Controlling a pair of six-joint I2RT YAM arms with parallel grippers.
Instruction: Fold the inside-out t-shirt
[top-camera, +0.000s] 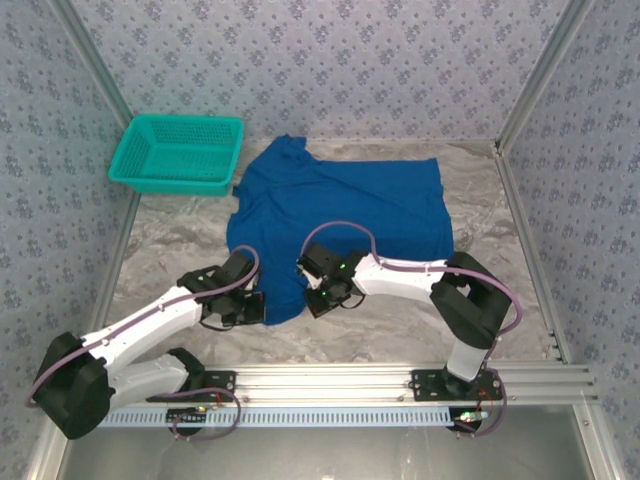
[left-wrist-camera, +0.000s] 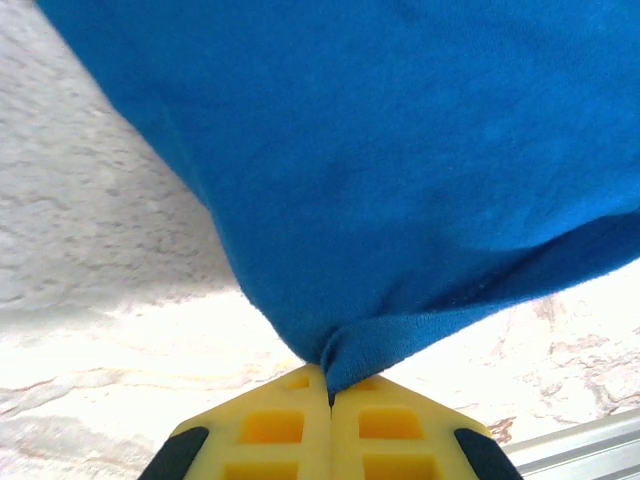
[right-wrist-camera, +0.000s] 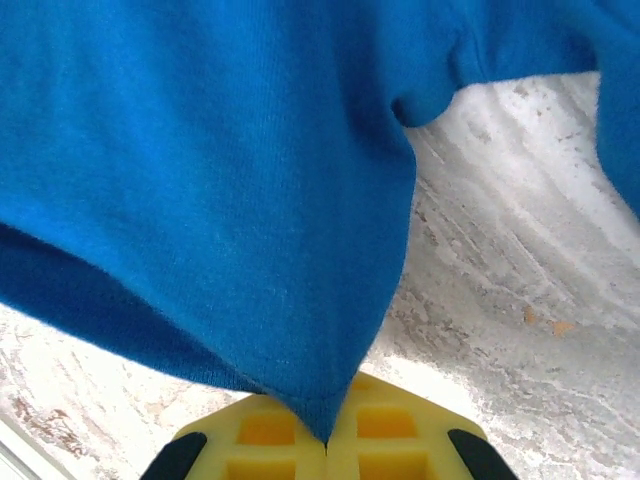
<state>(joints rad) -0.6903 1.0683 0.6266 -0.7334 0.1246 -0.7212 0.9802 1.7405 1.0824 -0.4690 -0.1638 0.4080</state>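
T-shirt (top-camera: 340, 210) long axis L-R; left claw (left-wrist-camera: 330, 392), right claw (right-wrist-camera: 327, 440) clamped on near edge.

left gripper (left-wrist-camera: 331, 400): the yellow fingers (left-wrist-camera: 270, 425) are cut off by the bottom edge of the left wrist view, and the pinched fold of the t-shirt (left-wrist-camera: 400, 150) disappears into the closed seam between them.
right gripper (right-wrist-camera: 328, 440): the fingers are cut off the same way at the bottom of the right wrist view, and a pointed corner of cloth covers the spot where the tips meet.
t-shirt outline: runs past the top and side edges in both wrist views.
near hem, top view: hidden under both grippers' bodies; their fingertips are buried there too, probably at the hem.
table (top-camera: 190, 250): covered wherever the cloth lies.
basket (top-camera: 180, 150): too close to tell whether the cloth's nearest edge touches it.
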